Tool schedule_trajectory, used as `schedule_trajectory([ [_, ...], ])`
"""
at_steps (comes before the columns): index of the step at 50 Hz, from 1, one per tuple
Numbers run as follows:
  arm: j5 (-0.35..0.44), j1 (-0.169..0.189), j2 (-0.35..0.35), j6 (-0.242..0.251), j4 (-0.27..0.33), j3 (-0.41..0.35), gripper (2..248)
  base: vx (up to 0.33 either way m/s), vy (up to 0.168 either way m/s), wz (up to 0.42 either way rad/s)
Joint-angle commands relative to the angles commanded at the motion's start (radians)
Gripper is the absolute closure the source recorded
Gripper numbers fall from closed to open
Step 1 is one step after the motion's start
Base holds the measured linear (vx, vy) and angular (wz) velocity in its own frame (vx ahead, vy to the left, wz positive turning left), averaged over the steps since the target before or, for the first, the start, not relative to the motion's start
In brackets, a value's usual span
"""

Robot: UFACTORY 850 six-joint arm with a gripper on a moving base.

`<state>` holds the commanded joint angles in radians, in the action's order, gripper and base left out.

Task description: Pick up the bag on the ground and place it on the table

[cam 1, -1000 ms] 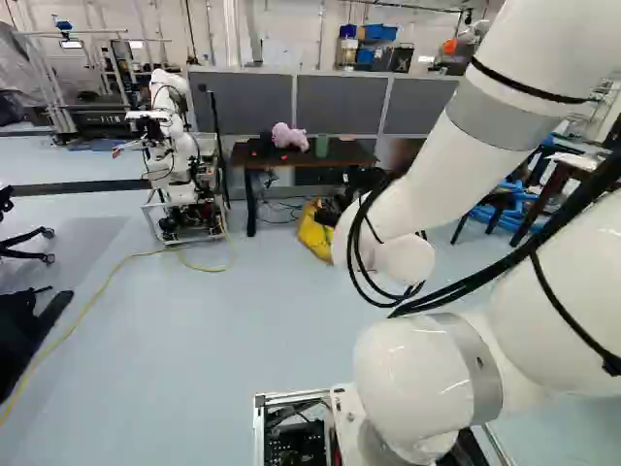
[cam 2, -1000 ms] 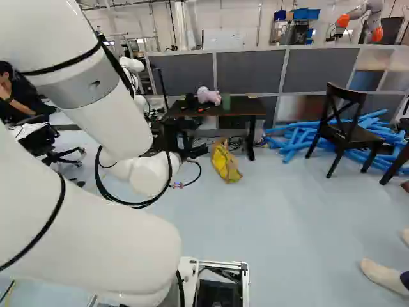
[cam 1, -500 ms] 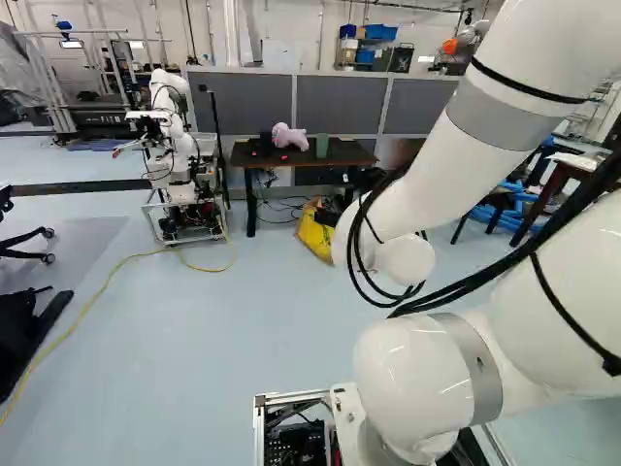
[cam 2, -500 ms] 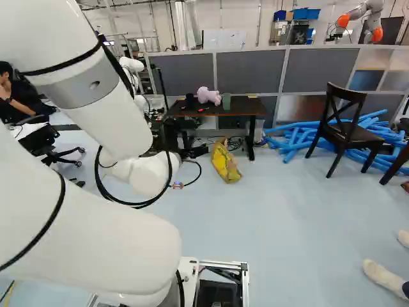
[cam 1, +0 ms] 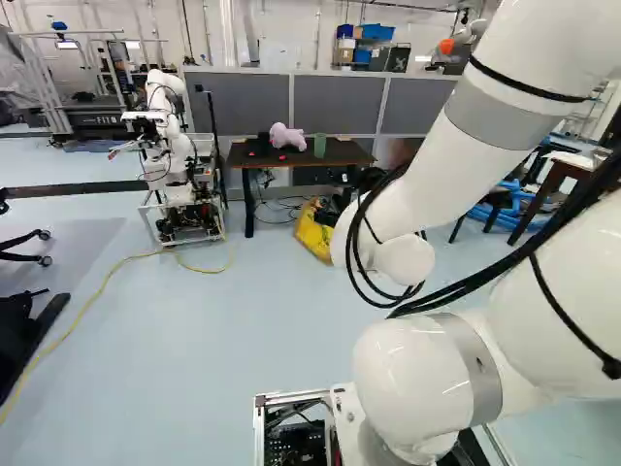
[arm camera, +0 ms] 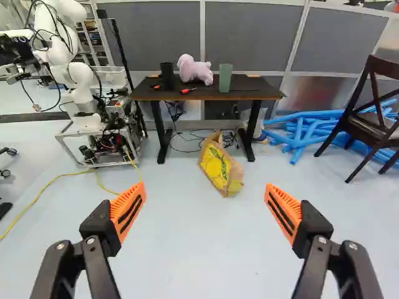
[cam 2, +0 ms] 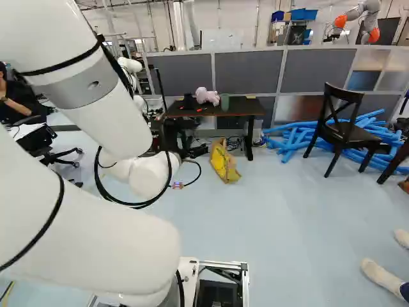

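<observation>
Ok so I'm looking at the bag [arm camera: 221, 167] and it's sitting on the floor [arm camera: 187, 249] just in front of the table [arm camera: 249, 89]. Its long axis is running from the table out toward my side, slanting a bit, so the near end is pointing slightly over to the side where the chair [arm camera: 374, 128] is standing. The yellow face is showing toward another robot [arm camera: 78, 81], and the brown side is facing the chair. Can't tell if it's lying flat or leaning, sorry. Compared with half a second ago, everything out there is sitting slightly further left in both base views while my joint [cam 1: 417, 379] is staying put, so the base has moved a touch. The arm [cam 2: 83, 243] is holding the same pose, and the bag is keeping its spot against the floor and table. As for the gripper [cam 2: 186, 146], the wrist view is showing the gripper [arm camera: 204, 193] with its fingers standing wide apart, orange pads [arm camera: 128, 208] touching nothing. The bag is lying ahead, beyond the fingertips, nearly in line with the gap but a little toward the finger on the chair side.
</observation>
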<state>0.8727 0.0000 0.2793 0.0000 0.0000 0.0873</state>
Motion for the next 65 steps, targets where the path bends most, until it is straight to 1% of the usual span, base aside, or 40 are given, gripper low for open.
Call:
schedule_trajectory([
  [26, 0.0, 0.0, 0.0, 0.0, 0.0, 0.0, 3, 0.07, 0.0, -0.005],
  [65, 0.0, 0.0, 0.0, 0.0, 0.0, 0.0, 3, 0.107, -0.006, 0.0],
])
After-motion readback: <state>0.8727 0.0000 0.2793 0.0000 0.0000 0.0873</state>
